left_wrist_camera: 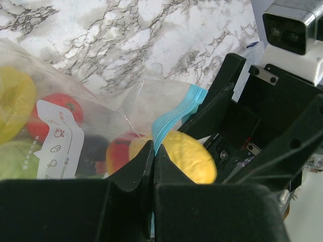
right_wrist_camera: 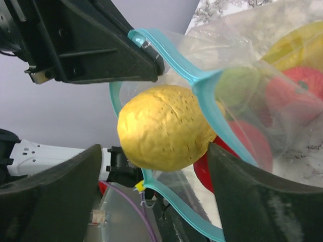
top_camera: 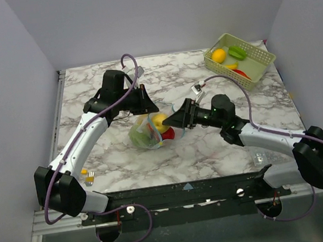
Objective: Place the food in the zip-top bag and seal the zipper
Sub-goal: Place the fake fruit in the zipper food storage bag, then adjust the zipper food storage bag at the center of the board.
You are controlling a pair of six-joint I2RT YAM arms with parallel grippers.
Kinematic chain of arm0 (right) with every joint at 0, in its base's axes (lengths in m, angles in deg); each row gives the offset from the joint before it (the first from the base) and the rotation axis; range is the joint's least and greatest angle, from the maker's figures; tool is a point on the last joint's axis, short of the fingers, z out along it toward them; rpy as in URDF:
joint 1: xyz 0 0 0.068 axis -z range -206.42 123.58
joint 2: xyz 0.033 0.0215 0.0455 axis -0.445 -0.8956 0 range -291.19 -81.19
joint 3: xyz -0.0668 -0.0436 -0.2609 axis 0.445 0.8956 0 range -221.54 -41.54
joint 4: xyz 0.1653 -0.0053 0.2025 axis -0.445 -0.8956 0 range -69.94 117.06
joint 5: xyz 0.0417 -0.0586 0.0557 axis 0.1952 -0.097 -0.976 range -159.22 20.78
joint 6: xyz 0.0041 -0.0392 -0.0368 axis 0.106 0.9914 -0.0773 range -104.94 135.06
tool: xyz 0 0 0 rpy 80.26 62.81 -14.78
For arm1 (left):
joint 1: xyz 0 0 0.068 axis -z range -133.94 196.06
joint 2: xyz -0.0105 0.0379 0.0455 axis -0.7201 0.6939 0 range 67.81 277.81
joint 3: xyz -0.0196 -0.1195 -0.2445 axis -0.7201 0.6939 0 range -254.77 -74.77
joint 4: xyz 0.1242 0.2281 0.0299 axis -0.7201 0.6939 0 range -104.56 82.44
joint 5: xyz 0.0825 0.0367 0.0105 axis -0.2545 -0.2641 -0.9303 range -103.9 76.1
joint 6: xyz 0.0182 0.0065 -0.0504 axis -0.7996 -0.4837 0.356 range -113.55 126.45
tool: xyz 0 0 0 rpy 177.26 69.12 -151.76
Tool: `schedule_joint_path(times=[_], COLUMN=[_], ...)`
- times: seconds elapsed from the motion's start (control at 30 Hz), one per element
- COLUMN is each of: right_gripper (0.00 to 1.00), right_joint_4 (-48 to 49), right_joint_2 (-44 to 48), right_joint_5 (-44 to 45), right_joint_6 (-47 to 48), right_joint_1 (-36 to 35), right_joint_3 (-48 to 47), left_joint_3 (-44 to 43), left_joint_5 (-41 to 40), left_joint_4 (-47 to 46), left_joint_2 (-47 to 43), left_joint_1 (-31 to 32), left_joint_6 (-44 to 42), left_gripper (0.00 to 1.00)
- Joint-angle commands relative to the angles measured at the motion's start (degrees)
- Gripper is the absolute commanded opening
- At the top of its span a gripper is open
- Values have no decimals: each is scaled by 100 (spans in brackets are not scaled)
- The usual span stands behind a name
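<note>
While pale walls [top_camera: 152,14] enclose the marble table [top_camera: 126,168], the left gripper [left_wrist_camera: 153,166] pinches the zipper [left_wrist_camera: 174,113] of the zip-top bag [top_camera: 145,136] mid-frame. The right gripper [right_wrist_camera: 154,151] gapes around a yellow lemon [right_wrist_camera: 164,128] at the mouth.

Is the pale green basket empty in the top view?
No, the basket holds an orange fruit, a green piece and a red piece.
</note>
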Motion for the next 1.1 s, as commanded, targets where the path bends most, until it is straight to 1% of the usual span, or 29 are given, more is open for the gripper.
schedule_joint_path(times=[0.0, 0.13, 0.23, 0.37, 0.43, 0.47, 0.53, 0.6, 0.7, 0.77, 0.83, 0.9, 0.93, 1.0, 1.03, 1.07], right_gripper=[90, 92, 92, 92, 90, 90, 88, 88, 84, 80, 71, 63, 56, 36, 23, 14], right_joint_4=[-629, -1174, -1744, -2993, -3738, -3959, -4137, -4008, -3604, -3435, -3133, -3026, -3069, -3164, -3211, -3261], right_joint_2=[-63, 34, 338, 856, 1053, 1143, 1309, 1279, 883, 607, 410, 212, 122, 24, 19, 56], right_joint_5=[686, 817, 972, 1396, 1776, 1966, 2327, 2354, 2178, 2319, 2359, 2450, 2549, 2561, 2510, 2455], right_joint_6=[366, 604, 844, 1279, 1456, 1518, 1583, 1708, 1803, 1810, 1912, 2058, 2083, 2019, 1921, 1771], right_joint_1=[-137, -165, -183, -192, -184, -188, -191, -189, -191, -226, -281, -405, -478, -590, -639, -687], right_joint_3=[-413, -651, -790, -1028, -1102, -1053, -839, -673, -600, -607, -583, -632, -691, -840, -930, -1014], left_joint_3=[-24, -24, -15, -32, -33, -33, -50, -60, -84, -93, -118, -147, -154, -213, -270, -361], left_joint_5=[-39, -52, -78, -96, -106, -111, -100, -121, -132, -144, -184, -205, -232, -259, -275, -301], left_joint_4=[-97, -93, -99, -76, -70, -85, -60, -50, -25, -15, 26, 61, 59, 121, 207, 300], left_joint_2=[-200, -183, -175, -139, -132, -132, -107, -85, -56, -45, -16, 42, 80, 193, 267, 315], left_joint_1=[42, 41, 47, 41, 42, 49, 49, 45, 53, 70, 92, 110, 126, 149, 185, 209], left_joint_6=[-33, -42, -49, -67, -69, -68, -77, -86, -111, -128, -171, -207, -217, -230, -250, -269], left_gripper=[0, 0, 0, 0, 0, 0, 0, 0, 0, 0, 0, 0, 0, 0, 0, 0])
